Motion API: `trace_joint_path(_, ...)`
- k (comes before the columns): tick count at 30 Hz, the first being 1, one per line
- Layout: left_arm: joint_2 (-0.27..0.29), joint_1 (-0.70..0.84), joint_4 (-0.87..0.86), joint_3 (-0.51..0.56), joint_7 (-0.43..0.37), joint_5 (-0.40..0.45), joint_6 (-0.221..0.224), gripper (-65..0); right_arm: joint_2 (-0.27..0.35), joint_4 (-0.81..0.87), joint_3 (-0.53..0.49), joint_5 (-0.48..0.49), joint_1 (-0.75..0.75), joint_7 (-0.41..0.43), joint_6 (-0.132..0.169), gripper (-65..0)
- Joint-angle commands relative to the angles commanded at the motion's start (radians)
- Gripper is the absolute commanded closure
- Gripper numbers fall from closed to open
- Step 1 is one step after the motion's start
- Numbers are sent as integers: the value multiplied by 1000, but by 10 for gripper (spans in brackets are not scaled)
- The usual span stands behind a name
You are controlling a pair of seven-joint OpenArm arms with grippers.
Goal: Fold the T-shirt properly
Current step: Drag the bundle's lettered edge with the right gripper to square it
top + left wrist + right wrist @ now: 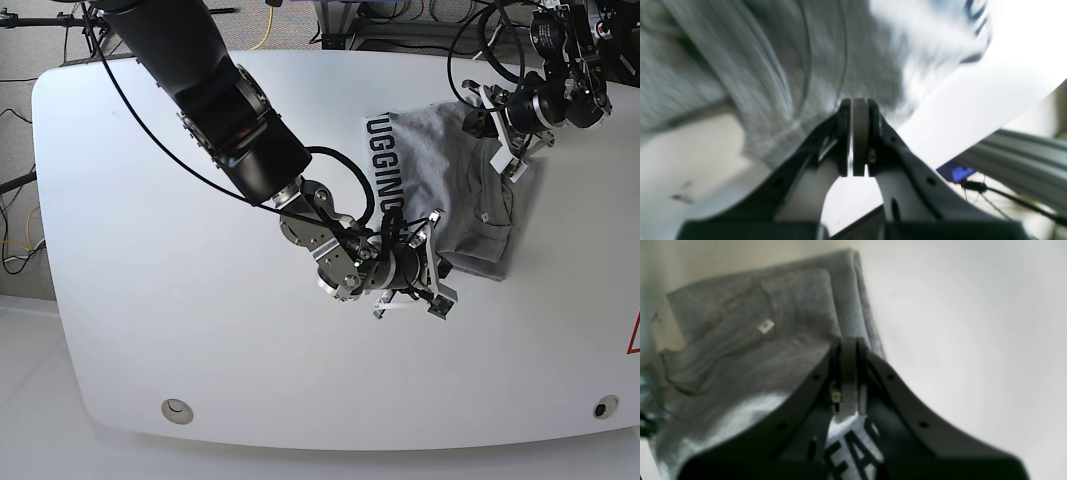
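left claw (860, 136) pinched on T-shirt (455, 180) edge | right claw (848, 373) likewise | turning partly folded shirt on table

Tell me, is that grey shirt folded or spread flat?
Partly folded: the T-shirt lies doubled over itself, both grippers pinching its edges.

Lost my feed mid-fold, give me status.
Left gripper and right gripper both shut on T-shirt. Shirt partly folded, lettering showing. Nothing else on table.
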Motion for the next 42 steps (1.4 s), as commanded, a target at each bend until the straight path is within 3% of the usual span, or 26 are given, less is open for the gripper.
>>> trace_joint_path(7, -3, -9, -121, 3, -14, 9, 0, 0, 0, -97, 0, -8, 0, 46, 0, 0)
trace_joint_path(15, -5, -57, -189, 2, -44, 89, 0, 0, 0, -141, 0, -11, -11, 49, 2, 0)
trace_joint_path(27, -3, -164, -195, 0, -55, 204, 0, 0, 115, -137, 3, -2, -80, 28, 2, 0)
trace_joint_path(35, -23, -227, -195, 2, -123, 262, 0, 0, 170, -135, 3, 0, -107, -35, 2, 0)
trace_joint_path(42, -23, -278, -196, 2, -135, 345, 0, 0, 233, 35, 5, 0, -203, -86, 2, 0)
